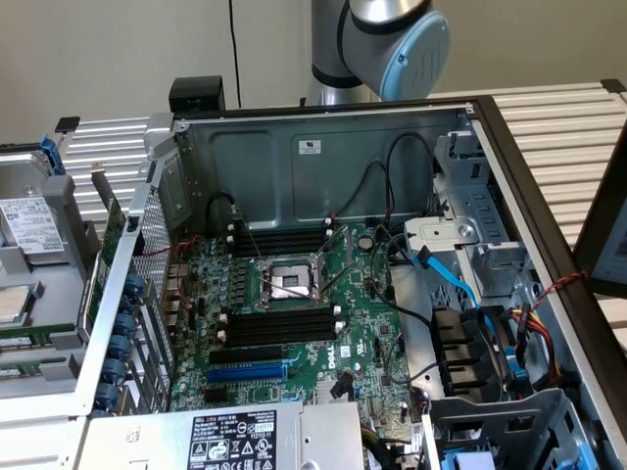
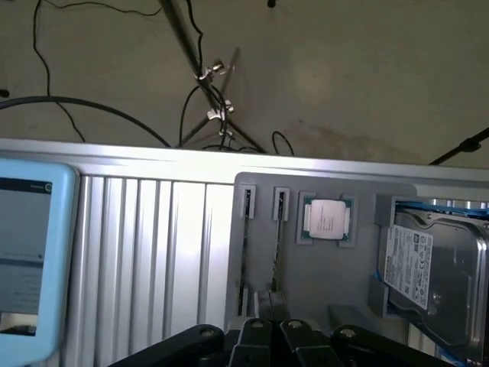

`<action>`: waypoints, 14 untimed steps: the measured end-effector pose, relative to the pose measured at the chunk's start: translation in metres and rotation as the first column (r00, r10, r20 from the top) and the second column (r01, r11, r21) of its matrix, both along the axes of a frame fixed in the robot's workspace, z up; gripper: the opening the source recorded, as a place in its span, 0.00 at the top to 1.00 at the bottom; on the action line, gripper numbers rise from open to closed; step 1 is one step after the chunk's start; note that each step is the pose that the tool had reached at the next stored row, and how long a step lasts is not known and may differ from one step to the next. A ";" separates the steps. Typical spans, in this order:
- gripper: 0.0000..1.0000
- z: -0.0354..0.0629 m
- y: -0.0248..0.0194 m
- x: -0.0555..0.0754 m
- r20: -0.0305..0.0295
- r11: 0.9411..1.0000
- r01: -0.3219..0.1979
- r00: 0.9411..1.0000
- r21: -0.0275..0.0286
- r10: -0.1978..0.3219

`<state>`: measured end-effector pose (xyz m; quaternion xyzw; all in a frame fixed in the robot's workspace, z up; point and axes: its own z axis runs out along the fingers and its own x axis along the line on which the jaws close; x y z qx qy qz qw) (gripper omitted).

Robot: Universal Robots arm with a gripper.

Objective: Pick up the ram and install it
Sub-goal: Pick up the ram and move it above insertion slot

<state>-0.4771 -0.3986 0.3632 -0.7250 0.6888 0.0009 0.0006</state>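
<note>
The ram (image 2: 276, 248) stands on edge in a narrow slot of a gray holder (image 2: 321, 283), seen in the wrist view as a thin dark strip. A second slot just beside it holds a similar strip. The gripper (image 2: 265, 306) hangs right over the near end of these slots with its fingers drawn together. I cannot tell whether they touch the ram. In the same holder a processor chip (image 2: 327, 220) lies flat beside the slots, and a hard drive (image 2: 428, 267) sits farther along.

The exterior view gives the other half of the scene. The arm (image 1: 377, 44) rises behind an open computer case (image 1: 323, 147). Inside lies the green board (image 1: 353, 333), with two banks of black memory slots (image 1: 279, 325) on either side of the processor socket (image 1: 289, 282), all bare. A blue slot (image 1: 245, 373) runs below them. Cables crowd the exterior view's right side of the case, but the room above the slots is open.

Everything rests on a ribbed metal table (image 1: 568, 127). Beyond its edge, the wrist view shows a beige floor (image 2: 367, 76) with loose black cables.
</note>
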 end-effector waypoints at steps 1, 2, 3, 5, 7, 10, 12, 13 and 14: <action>0.89 -0.0005 0.0000 0.000 0.000 1.000 0.000 1.000 0.000 0.000; 0.83 -0.0009 0.0000 0.000 0.000 1.000 0.000 1.000 0.000 0.000; 0.83 -0.0013 -0.0001 0.000 0.000 1.000 0.000 1.000 0.000 0.000; 0.70 -0.0025 -0.0003 0.000 0.000 1.000 0.000 1.000 0.000 0.000; 0.64 -0.0056 -0.0003 0.000 0.000 1.000 0.000 1.000 0.000 0.000; 0.58 -0.0111 -0.0003 0.000 0.000 1.000 0.000 1.000 0.000 0.000; 0.58 -0.0147 -0.0007 0.000 0.000 1.000 0.000 1.000 0.000 0.000; 0.58 -0.0165 -0.0010 0.000 0.000 1.000 0.000 1.000 0.000 0.000; 0.58 -0.0183 -0.0012 0.000 0.000 1.000 0.000 1.000 0.000 0.000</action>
